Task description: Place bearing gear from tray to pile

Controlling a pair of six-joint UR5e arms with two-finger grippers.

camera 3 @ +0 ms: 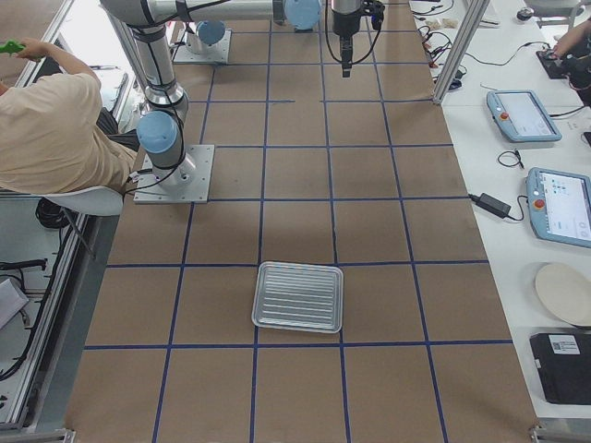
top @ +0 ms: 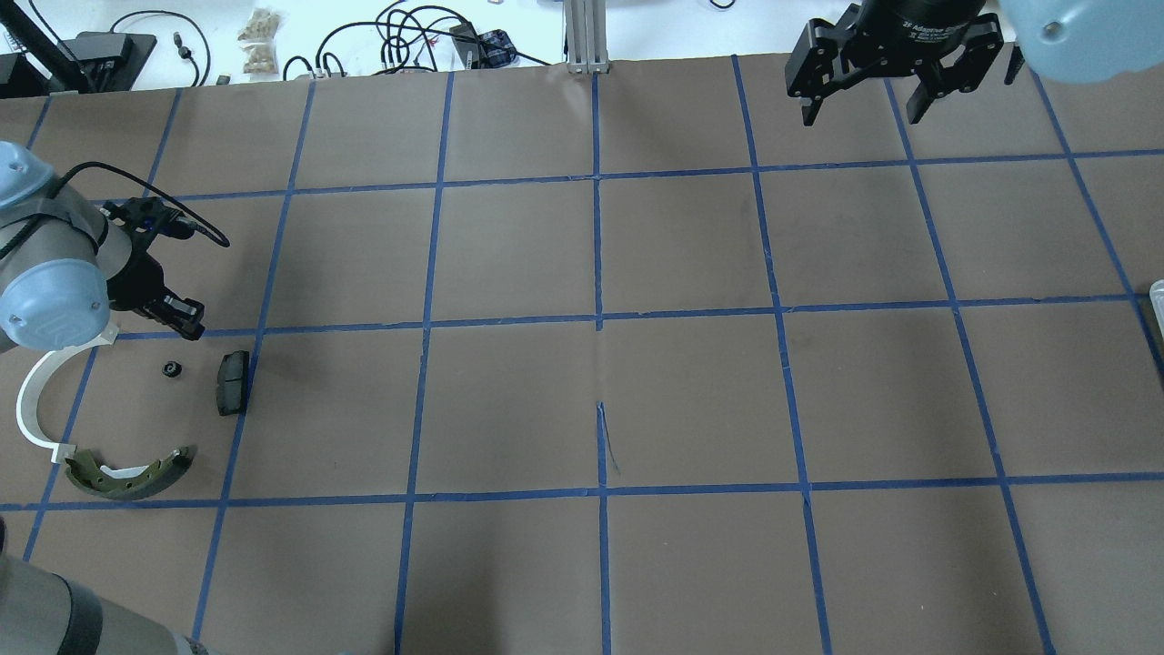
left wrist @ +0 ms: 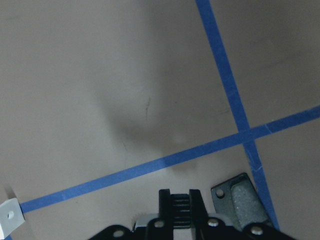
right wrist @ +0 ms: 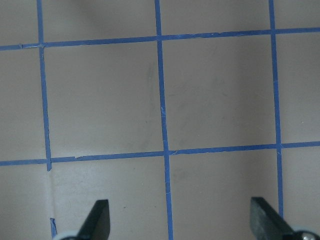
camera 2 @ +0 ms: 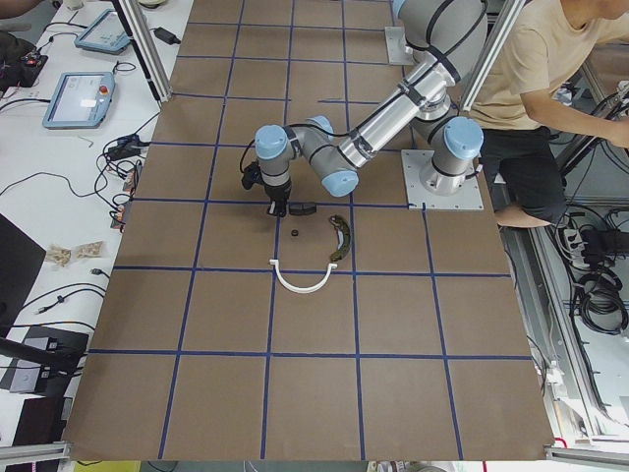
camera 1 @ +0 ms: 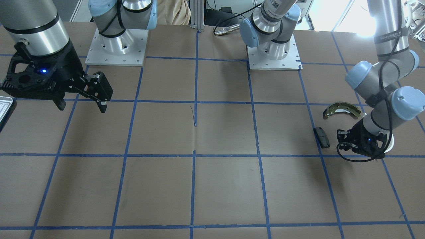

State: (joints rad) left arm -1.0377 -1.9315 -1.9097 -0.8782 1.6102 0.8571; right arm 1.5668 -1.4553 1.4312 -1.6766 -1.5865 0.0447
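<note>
The pile lies at the table's left end: an olive brake shoe (top: 132,475), a white plastic arc (top: 35,400), a black pad (top: 232,382) and a small black round gear (top: 171,368). My left gripper (top: 186,326) hangs low just beyond the gear, apart from it. In the left wrist view its fingers (left wrist: 181,199) are closed on something small, and the pad (left wrist: 241,199) is beside them. The ribbed metal tray (camera 3: 298,296) sits at the table's other end with nothing showing in it. My right gripper (top: 896,100) is open and empty, raised over the far right of the table.
The brown table has a blue tape grid. The two arm bases (camera 1: 116,46) (camera 1: 274,49) stand on plates at the robot's edge. The tray's edge just shows in the overhead view (top: 1157,305) and the front view (camera 1: 5,103). A person sits behind the bases.
</note>
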